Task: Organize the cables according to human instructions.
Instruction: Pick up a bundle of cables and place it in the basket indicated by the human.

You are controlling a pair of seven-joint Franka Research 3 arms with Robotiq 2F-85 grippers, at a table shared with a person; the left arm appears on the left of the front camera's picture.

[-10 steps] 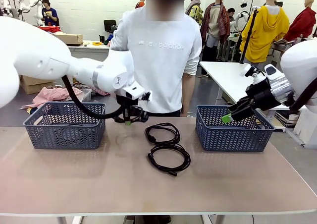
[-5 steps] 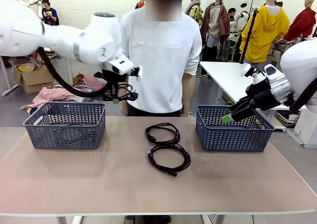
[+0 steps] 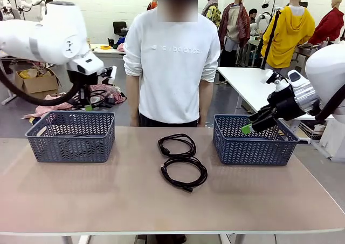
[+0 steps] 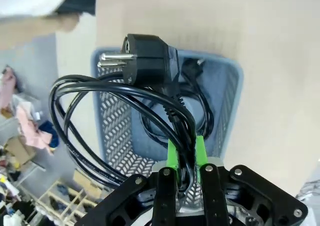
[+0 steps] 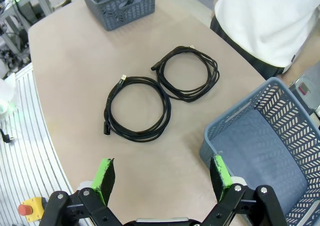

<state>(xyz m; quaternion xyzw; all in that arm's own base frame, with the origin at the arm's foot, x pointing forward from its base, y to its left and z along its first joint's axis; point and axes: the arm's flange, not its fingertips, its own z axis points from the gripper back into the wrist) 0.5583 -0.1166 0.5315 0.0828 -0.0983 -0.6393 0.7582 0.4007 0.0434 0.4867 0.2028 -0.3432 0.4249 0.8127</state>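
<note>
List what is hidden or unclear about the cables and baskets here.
- Left basket: front view, its wall hides whatever lies inside.
- Held cable at the left gripper: front view, too small to trace against background clutter.
- Right basket: right wrist view, cut off by the picture's edge.

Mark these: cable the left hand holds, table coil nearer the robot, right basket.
held cable [image 4: 150, 61]: left wrist view, on the plug body.
nearer table coil [image 5: 109, 108]: right wrist view, on the ring's side strands.
right basket [image 3: 253, 151]: front view, on the front wall.
</note>
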